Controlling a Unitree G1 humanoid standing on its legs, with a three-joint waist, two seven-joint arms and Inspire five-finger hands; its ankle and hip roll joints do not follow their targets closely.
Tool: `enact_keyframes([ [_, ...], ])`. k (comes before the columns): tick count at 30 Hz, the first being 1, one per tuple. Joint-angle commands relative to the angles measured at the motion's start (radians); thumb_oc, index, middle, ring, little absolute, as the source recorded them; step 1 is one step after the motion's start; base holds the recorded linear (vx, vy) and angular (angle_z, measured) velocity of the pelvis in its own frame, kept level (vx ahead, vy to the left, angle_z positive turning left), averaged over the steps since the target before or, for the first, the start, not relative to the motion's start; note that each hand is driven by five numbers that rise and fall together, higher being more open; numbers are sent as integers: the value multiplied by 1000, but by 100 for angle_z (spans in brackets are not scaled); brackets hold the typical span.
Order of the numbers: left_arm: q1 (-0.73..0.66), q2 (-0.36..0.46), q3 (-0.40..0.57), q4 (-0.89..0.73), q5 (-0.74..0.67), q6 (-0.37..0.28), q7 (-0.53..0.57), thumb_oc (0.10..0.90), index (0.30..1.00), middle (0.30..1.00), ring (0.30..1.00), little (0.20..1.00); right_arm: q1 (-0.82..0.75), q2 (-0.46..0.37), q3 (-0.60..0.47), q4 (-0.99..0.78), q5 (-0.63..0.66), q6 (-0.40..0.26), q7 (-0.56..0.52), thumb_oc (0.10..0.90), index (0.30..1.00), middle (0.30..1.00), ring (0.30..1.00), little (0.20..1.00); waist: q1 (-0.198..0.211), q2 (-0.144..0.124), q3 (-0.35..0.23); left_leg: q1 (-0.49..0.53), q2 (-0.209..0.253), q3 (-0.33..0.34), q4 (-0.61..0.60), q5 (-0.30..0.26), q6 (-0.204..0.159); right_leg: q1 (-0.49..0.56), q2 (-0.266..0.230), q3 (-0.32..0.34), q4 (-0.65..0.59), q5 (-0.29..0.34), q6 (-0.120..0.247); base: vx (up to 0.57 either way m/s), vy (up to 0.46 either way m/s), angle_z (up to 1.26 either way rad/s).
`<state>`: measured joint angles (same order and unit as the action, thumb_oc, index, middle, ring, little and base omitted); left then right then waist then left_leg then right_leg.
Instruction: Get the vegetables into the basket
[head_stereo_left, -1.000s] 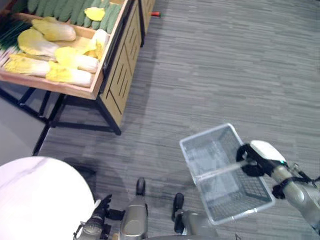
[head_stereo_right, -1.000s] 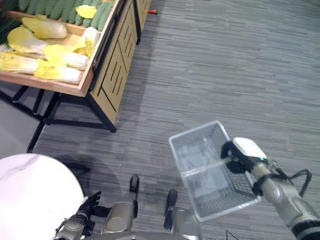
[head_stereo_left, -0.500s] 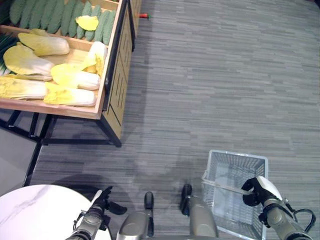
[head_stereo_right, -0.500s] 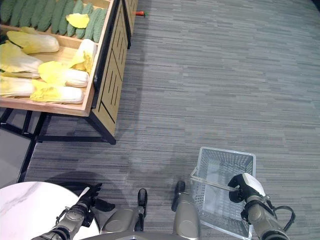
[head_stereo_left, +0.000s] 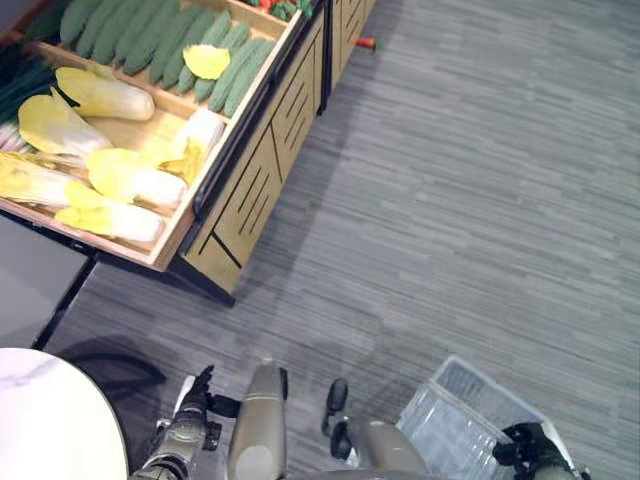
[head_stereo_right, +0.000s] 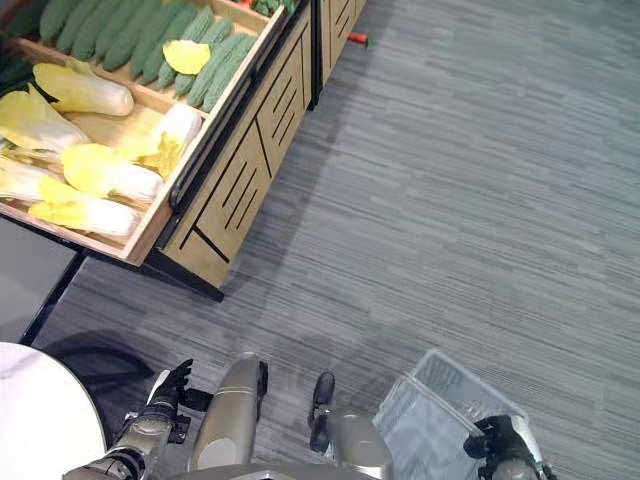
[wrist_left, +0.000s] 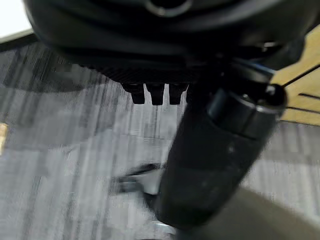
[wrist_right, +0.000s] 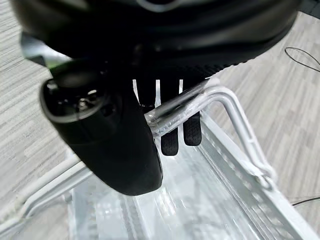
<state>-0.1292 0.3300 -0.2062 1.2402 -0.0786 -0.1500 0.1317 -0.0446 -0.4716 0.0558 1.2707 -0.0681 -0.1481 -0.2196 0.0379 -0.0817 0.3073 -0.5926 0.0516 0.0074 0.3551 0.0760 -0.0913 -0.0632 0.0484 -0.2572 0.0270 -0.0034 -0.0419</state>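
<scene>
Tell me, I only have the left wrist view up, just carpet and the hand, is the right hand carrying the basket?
Observer: Yes, the right hand is curled round the handle of the plastic basket.
Operator: Anything in the basket?
Observer: No vegetables in it that I can see.
Operator: Where are the vegetables?
Observer: Pale cabbages lie in a wooden crate ahead on the robot's left, with bitter melons behind them.
Operator: And the left hand?
Observer: The left hand hangs low with nothing in it.
</scene>
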Motion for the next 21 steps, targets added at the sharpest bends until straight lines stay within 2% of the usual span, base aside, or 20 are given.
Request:
enact_keyframes([
  [1, -22, -27, -39, -3, -1, -31, 24, 900, 1000, 1000, 1000, 1000, 62, -135, -24, -29, 57, -30, -61, 400, 300, 300, 300, 300, 30, 40, 15, 144, 16, -80, -211, 120, 15, -1, -95, 108, 79, -48, 93, 634, 201, -86],
  [2, -13, -25, -39, 8, 9, -30, 20, 900, 1000, 1000, 1000, 1000, 67, -124, -15, -24, 45, -33, -59, 400, 300, 300, 300, 300, 41, 35, -4, 148, 16, -90, -241, 142, 10, 39, -93, 126, 81, -70, 101, 782, 284, -92],
  [4, 12, -13, -37, 12, 33, -29, 8, 900, 1000, 1000, 1000, 1000, 79, -98, -9, -34, 36, -36, -50, 400, 300, 300, 300, 300, 48, 10, -26, 172, -13, -67, -208, 103, 37, 62, -120, 163, 122, -86, 124, 658, 303, -75],
  [6, 5, -1, -49, 0, 49, -31, 8, 900, 1000, 1000, 1000, 1000, 77, -84, 0, -36, 34, -35, -45, 400, 300, 300, 300, 300, 47, -5, -28, 175, -33, -45, -183, 72, 58, 60, -145, 176, 149, -70, 137, 352, 235, -49],
  [10, -23, 20, -53, -45, 21, -37, 12, 900, 1000, 1000, 1000, 1000, 60, -53, 33, -36, 29, -31, -36, 400, 300, 300, 300, 300, 38, -29, -26, 178, -66, -24, -130, -6, 96, 14, -181, 199, 240, 11, 158, 263, 207, -28],
  [12, -32, 31, -62, -65, 10, -38, 18, 900, 1000, 1000, 1000, 1000, 48, -44, 46, -39, 30, -28, -35, 400, 300, 300, 300, 300, 40, -37, -20, 185, -74, -11, -111, -40, 116, -23, -199, 195, 314, 78, 169, 199, 214, 16],
  [13, -38, 38, -66, -75, 0, -38, 23, 900, 1000, 1000, 1000, 1000, 38, -36, 59, -46, 24, -26, -33, 400, 300, 300, 300, 300, 40, -41, -9, 204, -76, -3, -101, -68, 133, -55, -211, 180, 399, 153, 177, 142, 172, 29],
  [14, -38, 38, -66, -75, 0, -38, 23, 900, 1000, 1000, 1000, 1000, 38, -36, 59, -46, 24, -26, -33, 400, 300, 300, 300, 300, 41, -41, -8, 204, -76, -2, -100, -68, 134, -56, -211, 181, 400, 152, 178, 156, 176, 13],
  [15, -43, 41, -66, -74, -1, -38, 27, 900, 1000, 1000, 1000, 1000, 30, -33, 66, -44, 21, -25, -36, 400, 300, 300, 300, 300, 41, -41, -1, 218, -77, 3, -95, -83, 143, -72, -211, 172, 441, 179, 178, 109, 100, 2],
  [17, -44, 42, -65, -78, -9, -38, 27, 900, 1000, 1000, 1000, 1000, 25, -30, 68, -44, 21, -25, -38, 400, 300, 300, 300, 300, 39, -37, 7, 238, -76, 0, -100, -90, 148, -104, -203, 170, 468, 183, 175, 108, 88, 3],
  [18, -51, 43, -61, -70, -15, -37, 31, 900, 1000, 1000, 1000, 1000, 16, -28, 73, -39, 24, -26, -40, 400, 300, 300, 300, 300, 34, -32, 18, 263, -74, -3, -110, -93, 149, -149, -188, 163, 473, 160, 166, 173, 65, 1],
  [19, -55, 41, -61, -57, -15, -38, 33, 900, 1000, 1000, 1000, 1000, 8, -26, 74, -29, 28, -29, -43, 400, 300, 300, 300, 300, 20, -28, 26, 288, -73, -10, -121, -88, 146, -207, -168, 143, 427, 126, 154, 250, 52, -22],
  [21, -59, 35, -58, -35, -8, -38, 32, 900, 1000, 1000, 1000, 1000, 3, -29, 76, -14, 34, -31, -44, 400, 300, 300, 300, 300, 1, -28, 38, 319, -78, -22, -130, -111, 138, -251, -161, 136, 321, 91, 151, 271, -53, -3],
])
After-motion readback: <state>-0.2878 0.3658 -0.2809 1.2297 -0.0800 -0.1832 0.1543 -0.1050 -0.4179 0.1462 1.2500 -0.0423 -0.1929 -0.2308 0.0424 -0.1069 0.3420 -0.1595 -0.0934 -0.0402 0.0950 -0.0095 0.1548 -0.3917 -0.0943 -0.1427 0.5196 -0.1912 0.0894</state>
